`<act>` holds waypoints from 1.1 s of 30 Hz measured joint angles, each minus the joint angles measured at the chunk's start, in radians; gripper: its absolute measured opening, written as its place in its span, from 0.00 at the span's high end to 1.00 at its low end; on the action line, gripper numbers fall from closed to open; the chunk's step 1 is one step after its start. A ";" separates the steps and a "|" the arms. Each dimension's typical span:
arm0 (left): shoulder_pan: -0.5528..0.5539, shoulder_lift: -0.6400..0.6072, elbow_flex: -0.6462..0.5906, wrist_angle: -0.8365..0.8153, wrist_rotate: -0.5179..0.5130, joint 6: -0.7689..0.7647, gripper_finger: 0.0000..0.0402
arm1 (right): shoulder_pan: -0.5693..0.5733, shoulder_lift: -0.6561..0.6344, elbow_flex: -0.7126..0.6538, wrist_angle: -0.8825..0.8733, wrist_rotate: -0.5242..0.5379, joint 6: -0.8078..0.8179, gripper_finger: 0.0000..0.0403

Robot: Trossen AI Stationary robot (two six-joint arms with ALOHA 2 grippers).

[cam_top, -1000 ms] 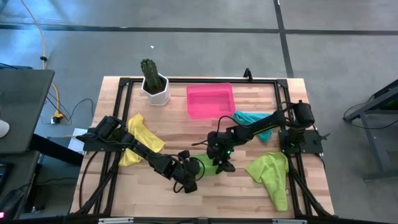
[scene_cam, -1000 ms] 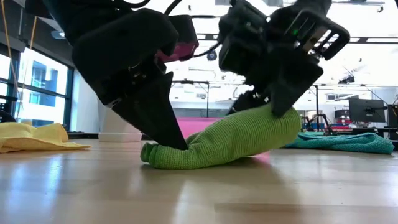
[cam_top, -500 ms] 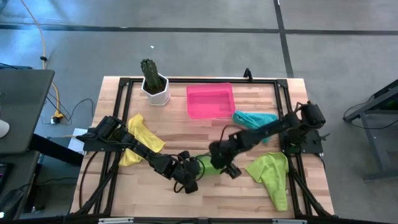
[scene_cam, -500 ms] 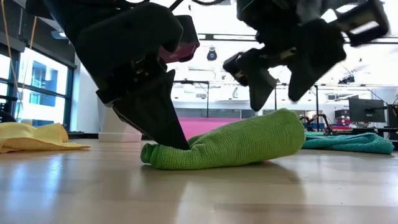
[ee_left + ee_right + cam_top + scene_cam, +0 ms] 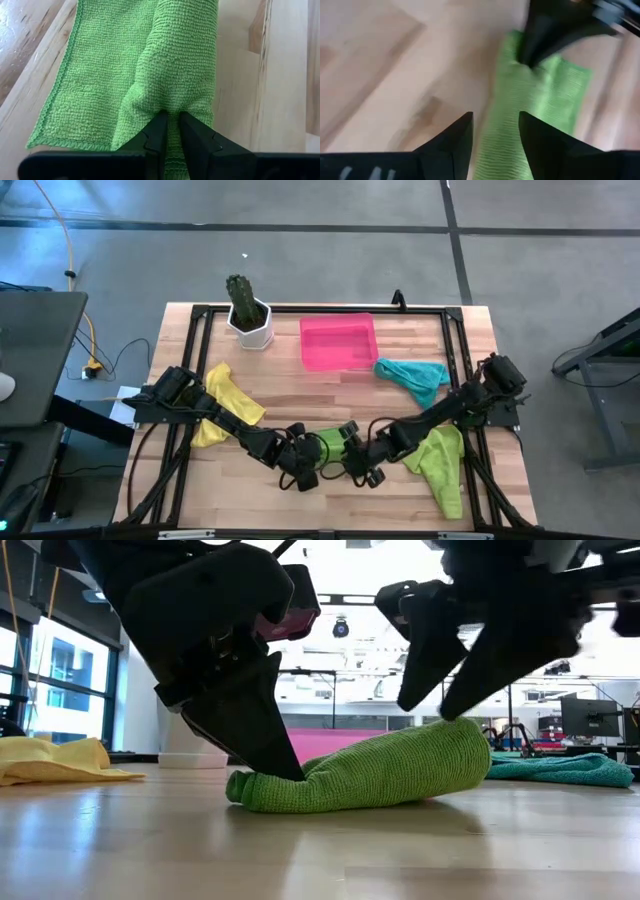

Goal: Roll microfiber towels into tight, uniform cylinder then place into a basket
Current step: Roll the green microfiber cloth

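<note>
A lime green towel (image 5: 328, 444), partly rolled, lies on the table near its front middle; it also shows in the low view (image 5: 370, 775). My left gripper (image 5: 170, 117) is shut on its left end (image 5: 262, 785). My right gripper (image 5: 428, 710) is open, with its fingertips just over the roll's right end (image 5: 455, 745); in its wrist view (image 5: 495, 135) the towel (image 5: 530, 105) lies beyond the fingers. The pink basket (image 5: 338, 342) stands at the far middle. A yellow towel (image 5: 225, 402), a teal towel (image 5: 412, 375) and a second lime towel (image 5: 440, 462) lie loose on the table. My left gripper pinches a raised fold of the rolled part (image 5: 169, 102) between its two fingers, near the towel's left end. The fingers slant down from above and from the table's left. The towel lies on the table. My right gripper: I cannot tell whether a fingertip touches the roll's top.
A white pot with a cactus (image 5: 248, 318) stands at the far left, beside the basket. A black frame (image 5: 452, 340) runs around the tabletop. Bare wood (image 5: 300, 395) lies between the roll and the basket.
My right gripper has come off the roll's right end, closed a little, and gone toward the table's near edge while turning about; it now stands over that end. The roll's right end has sunk a little; the left end has stayed put.
</note>
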 joint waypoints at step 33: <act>-0.002 -0.078 -0.005 0.035 0.090 -0.065 0.88 | -0.077 0.150 0.003 -0.037 -0.038 0.272 0.77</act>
